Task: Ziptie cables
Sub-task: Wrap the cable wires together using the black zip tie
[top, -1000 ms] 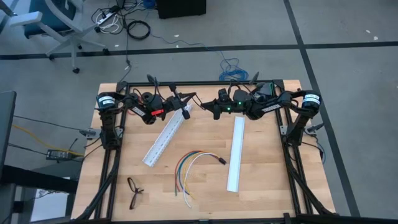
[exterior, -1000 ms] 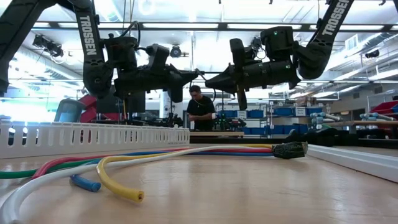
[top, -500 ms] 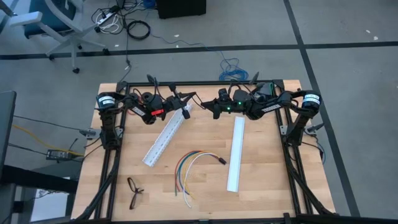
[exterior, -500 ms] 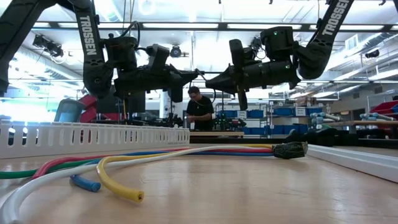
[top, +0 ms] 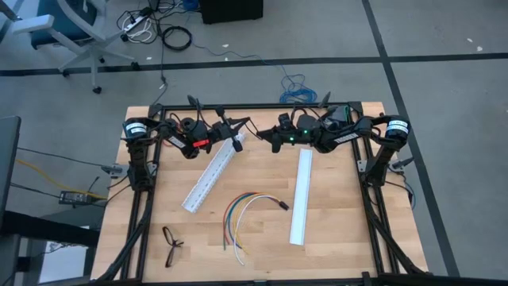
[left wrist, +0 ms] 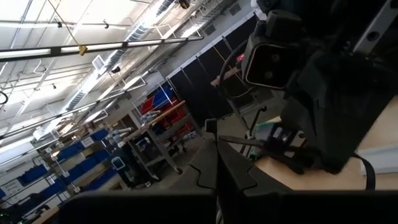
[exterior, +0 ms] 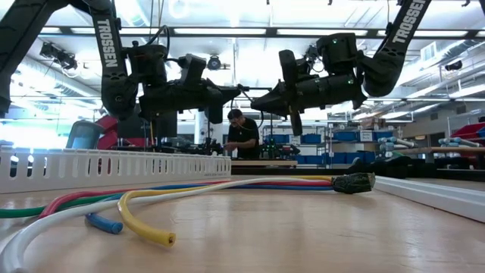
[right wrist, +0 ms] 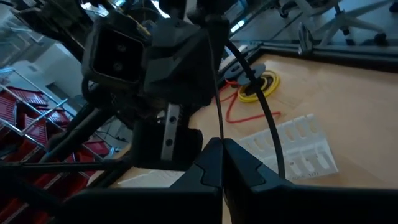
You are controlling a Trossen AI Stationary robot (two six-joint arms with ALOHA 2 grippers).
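Upper centre of the high view: the left gripper (top: 242,125) and right gripper (top: 266,133) hang tip to tip, both closed, with the thin black ziptie (right wrist: 264,118) apparently pinched between them. The cables (top: 242,210) lie untied at lower centre of the table (top: 333,238). The step in hand appears to be readying the ziptie; next it must come down around the cables.

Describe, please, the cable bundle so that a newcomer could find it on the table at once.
On the wooden table, look between the two white rails. There the cables lie in a curved fan: thin blue, yellow, white and orange wires joined at one small black connector, unlike the straight rails.
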